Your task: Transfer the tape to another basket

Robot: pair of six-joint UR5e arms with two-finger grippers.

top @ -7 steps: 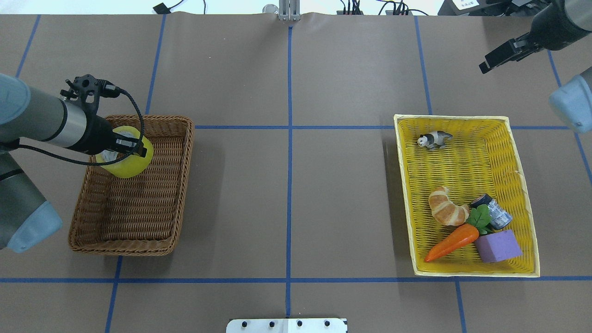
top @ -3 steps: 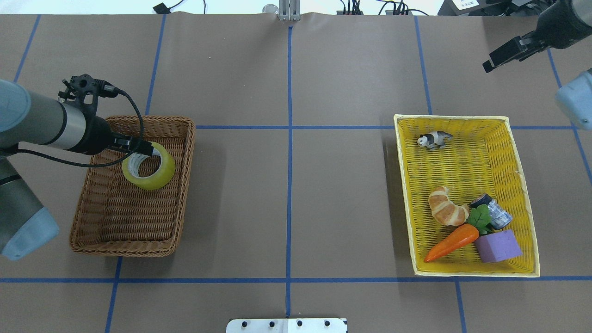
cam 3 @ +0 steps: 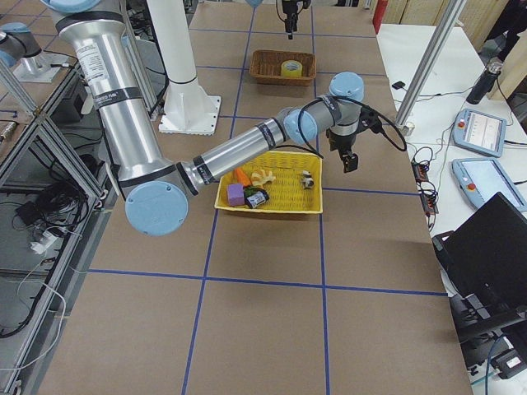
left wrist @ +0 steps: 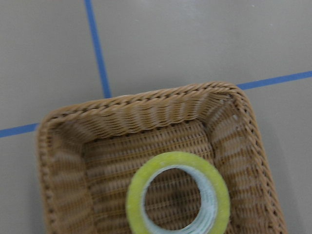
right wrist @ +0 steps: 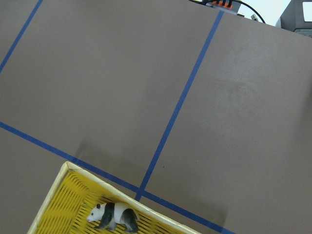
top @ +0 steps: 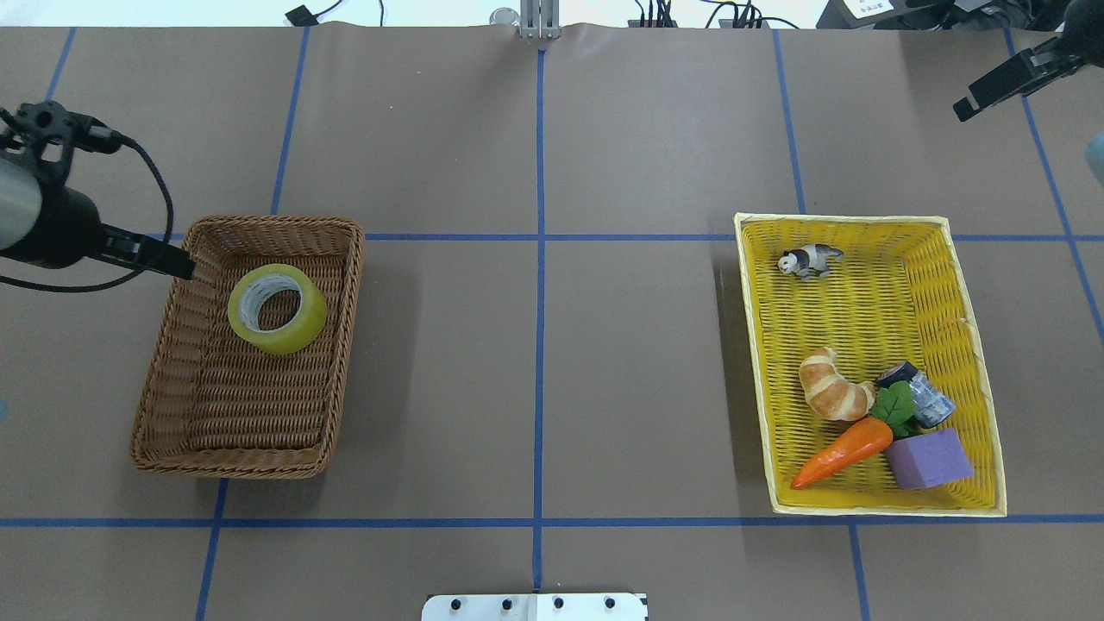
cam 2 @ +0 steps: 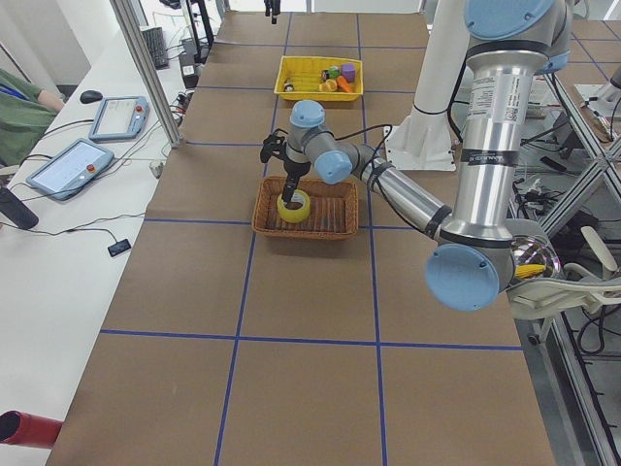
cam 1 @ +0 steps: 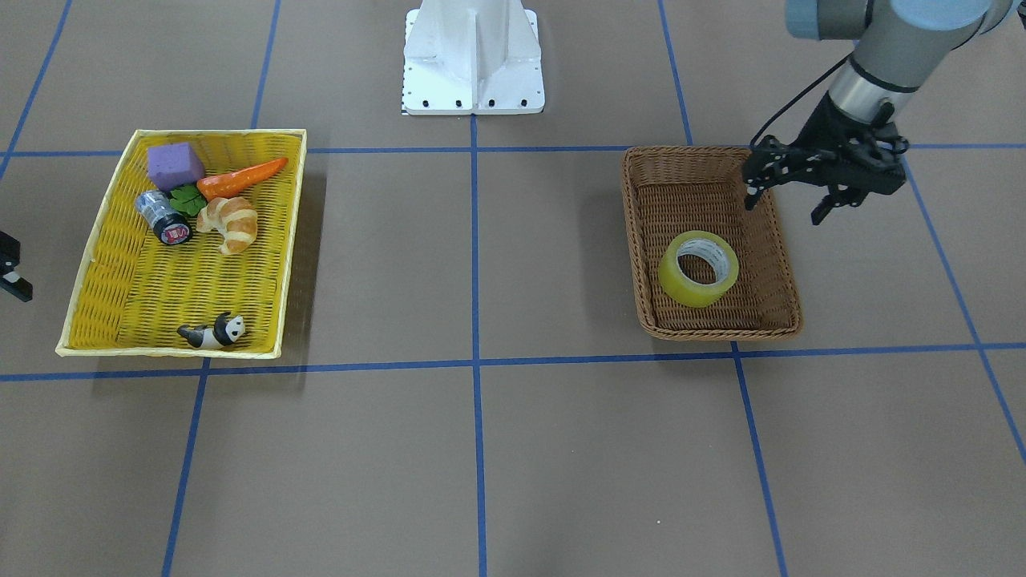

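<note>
The yellow tape roll [top: 309, 321] lies flat in the far half of the brown wicker basket [top: 338, 362]. It also shows in the front view [cam 1: 672, 276] and the left wrist view [left wrist: 134, 201]. My left gripper [cam 1: 785, 204] is open and empty. It hovers above the basket's [cam 1: 644, 240] edge on the robot's left, clear of the tape; from overhead it [top: 184, 266] is at the basket's far left corner. My right gripper [top: 963, 109] is far off at the table's back right, empty, and looks open.
A shallow yellow woven tray [top: 862, 293] on the right holds a panda figure [top: 809, 260], a croissant [top: 833, 386], a carrot [top: 841, 453], a purple block [top: 928, 459] and a small silvery cylinder [top: 925, 395]. The robot's white base [cam 1: 473, 56] stands at the near edge.
My left gripper let go of the tape, which now lies flat in the brown basket, and pulled back to the left. The right gripper moved further right and back.
</note>
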